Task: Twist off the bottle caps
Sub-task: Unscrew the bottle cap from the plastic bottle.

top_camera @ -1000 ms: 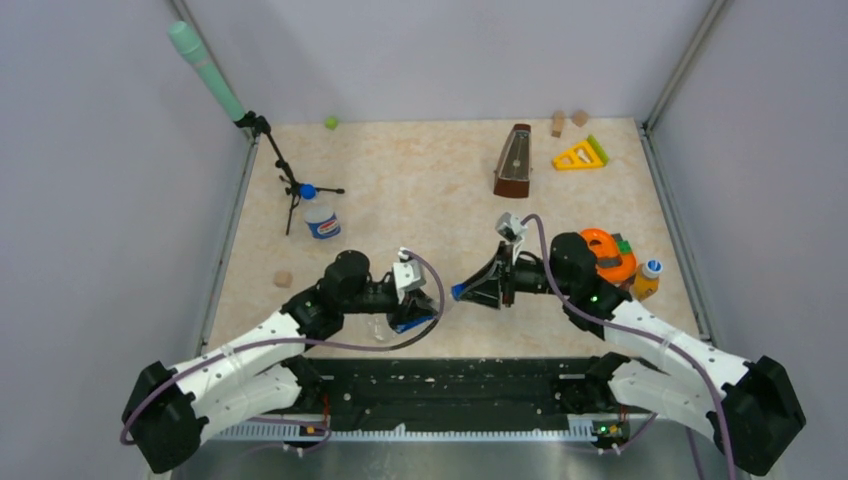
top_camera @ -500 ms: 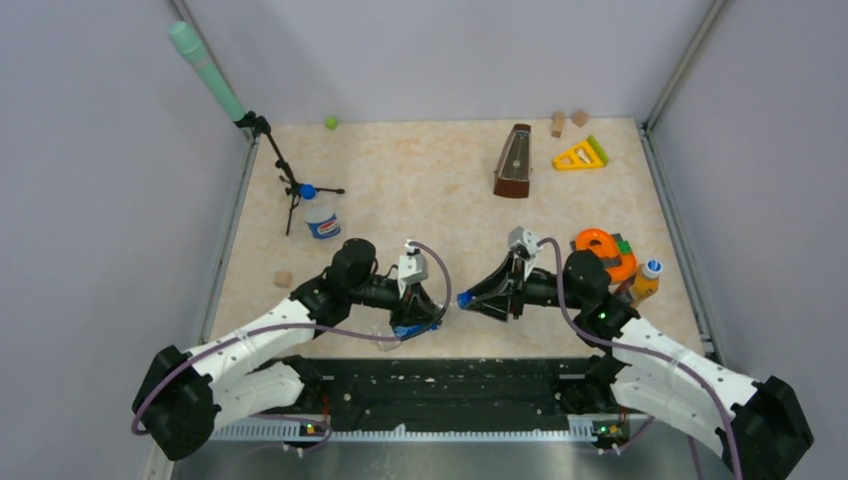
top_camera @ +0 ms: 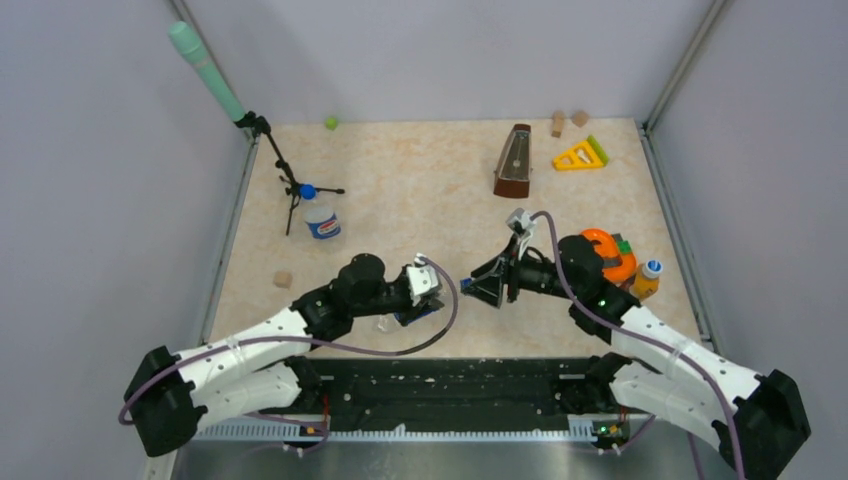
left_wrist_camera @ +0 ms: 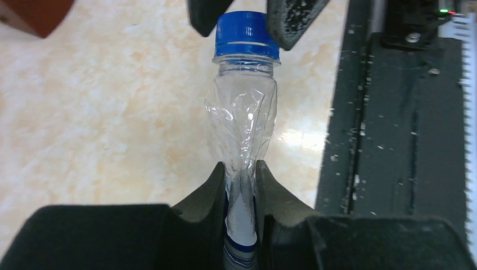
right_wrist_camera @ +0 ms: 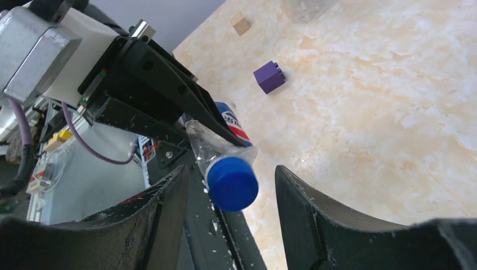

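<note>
A crushed clear bottle [left_wrist_camera: 242,121] with a blue-and-white label lies level above the table's near edge. My left gripper [left_wrist_camera: 242,171] is shut on its flattened body. A dark blue cap [right_wrist_camera: 232,183] sits on the bottle's neck, between the fingers of my right gripper [right_wrist_camera: 230,170]. That gripper is open, with a gap on each side of the cap. In the top view my left gripper [top_camera: 428,303] and right gripper [top_camera: 468,290] meet near the table's front middle. A second bottle [top_camera: 321,219] with a blue cap [top_camera: 307,191] stands at the left. An orange bottle [top_camera: 646,284] with a pale cap [top_camera: 652,267] stands at the right.
A microphone stand [top_camera: 285,180] stands by the left wall. A metronome [top_camera: 514,162], a yellow wedge [top_camera: 580,154] and small wooden blocks [top_camera: 558,122] lie at the back right. An orange toy [top_camera: 606,252] sits behind my right arm. A purple cube [right_wrist_camera: 269,77] and a wooden block [top_camera: 283,279] lie on the table.
My right gripper has opened off the blue cap, which it was shut on before. Both arms shifted slightly, with the bottle still held in the left gripper.
</note>
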You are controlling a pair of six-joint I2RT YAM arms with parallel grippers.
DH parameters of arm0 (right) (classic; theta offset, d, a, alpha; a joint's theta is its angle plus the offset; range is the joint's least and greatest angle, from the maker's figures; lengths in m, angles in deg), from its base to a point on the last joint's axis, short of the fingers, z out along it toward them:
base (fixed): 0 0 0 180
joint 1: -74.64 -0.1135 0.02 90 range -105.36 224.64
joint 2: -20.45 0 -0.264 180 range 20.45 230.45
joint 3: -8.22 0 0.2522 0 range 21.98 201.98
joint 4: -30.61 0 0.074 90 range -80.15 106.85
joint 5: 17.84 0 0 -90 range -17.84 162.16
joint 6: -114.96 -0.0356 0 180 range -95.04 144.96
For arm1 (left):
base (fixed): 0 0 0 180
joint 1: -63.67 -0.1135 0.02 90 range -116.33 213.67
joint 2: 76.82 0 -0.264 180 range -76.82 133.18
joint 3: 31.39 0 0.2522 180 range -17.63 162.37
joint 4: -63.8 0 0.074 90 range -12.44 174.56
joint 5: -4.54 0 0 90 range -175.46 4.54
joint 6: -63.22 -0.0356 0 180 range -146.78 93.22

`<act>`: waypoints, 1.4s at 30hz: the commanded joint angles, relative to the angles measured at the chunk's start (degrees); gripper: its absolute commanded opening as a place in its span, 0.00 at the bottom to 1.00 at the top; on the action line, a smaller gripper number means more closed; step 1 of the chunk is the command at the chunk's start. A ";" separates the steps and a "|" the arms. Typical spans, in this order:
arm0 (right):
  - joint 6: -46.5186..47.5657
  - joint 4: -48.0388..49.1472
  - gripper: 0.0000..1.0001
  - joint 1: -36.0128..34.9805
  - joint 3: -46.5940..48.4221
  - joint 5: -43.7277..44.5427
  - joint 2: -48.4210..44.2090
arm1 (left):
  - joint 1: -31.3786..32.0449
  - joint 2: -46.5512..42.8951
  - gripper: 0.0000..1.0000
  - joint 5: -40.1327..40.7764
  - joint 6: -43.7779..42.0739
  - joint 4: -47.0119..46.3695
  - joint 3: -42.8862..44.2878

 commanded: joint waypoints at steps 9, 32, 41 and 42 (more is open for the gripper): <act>-6.92 1.47 0.54 -0.50 4.55 2.78 1.54 | 4.43 -6.61 0.00 18.36 -6.62 -8.75 -3.50; -10.85 9.94 0.00 -0.46 4.76 0.35 8.10 | 5.00 -8.85 0.00 15.50 -7.89 -8.44 -4.01; -7.86 16.33 0.00 -0.46 1.71 -9.43 7.96 | 4.69 -7.38 0.00 9.04 -0.23 -3.94 0.62; -7.35 16.35 0.00 -0.46 1.57 -10.08 7.95 | 4.59 -6.25 0.00 7.65 -0.08 -2.43 2.06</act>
